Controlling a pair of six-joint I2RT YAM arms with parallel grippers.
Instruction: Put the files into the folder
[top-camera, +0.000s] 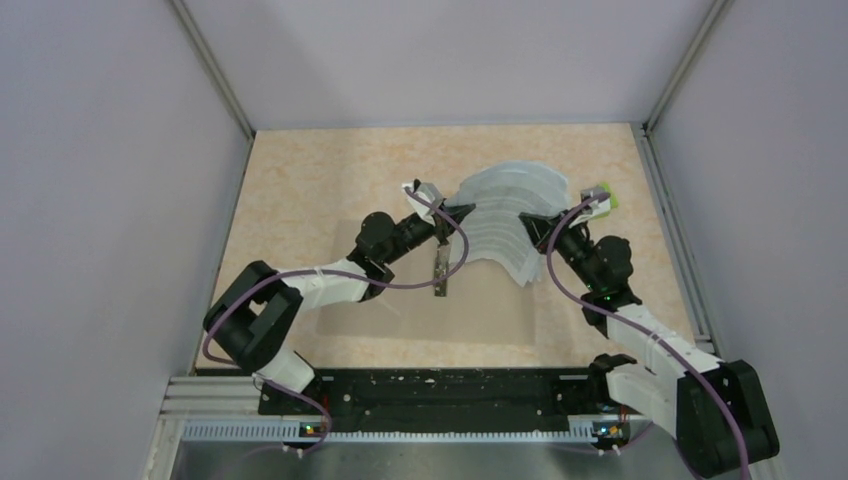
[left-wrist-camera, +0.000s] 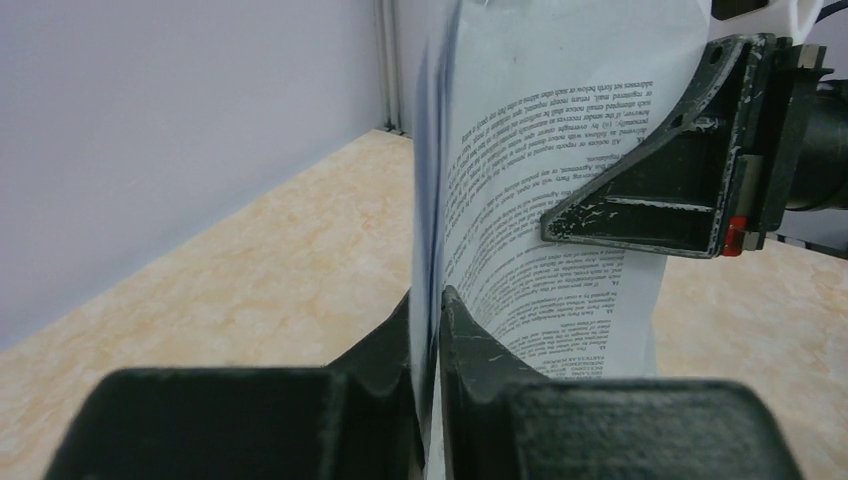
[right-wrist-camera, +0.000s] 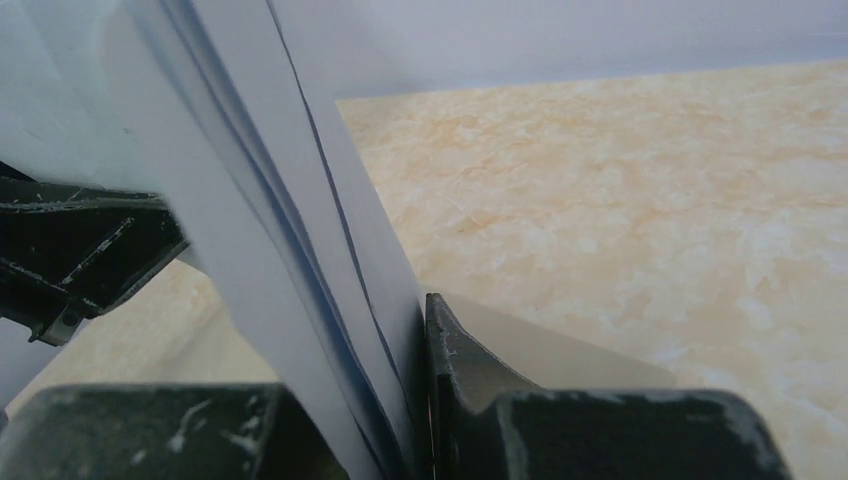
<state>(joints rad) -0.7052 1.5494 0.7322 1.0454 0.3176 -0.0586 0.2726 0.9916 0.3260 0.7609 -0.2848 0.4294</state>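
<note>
While left end effector (left-wrist-camera: 432, 310), right end effector (right-wrist-camera: 405, 350) clamp files (top-camera: 505, 200) (opposite edges), sheets arched.

The files (right-wrist-camera: 250, 250) stand on edge, slightly fanned, pinched between the dark fingers of the right end effector (right-wrist-camera: 395, 390). The left end effector (right-wrist-camera: 80, 250) shows at their left. A mottled beige counter (right-wrist-camera: 650, 200) stretches beyond.

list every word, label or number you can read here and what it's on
The files: lines of small black print, seen upside down in the left wrist view, too small and blurred to quote.
Nothing else in any view carries readable words, labels, brands or numbers.
</note>
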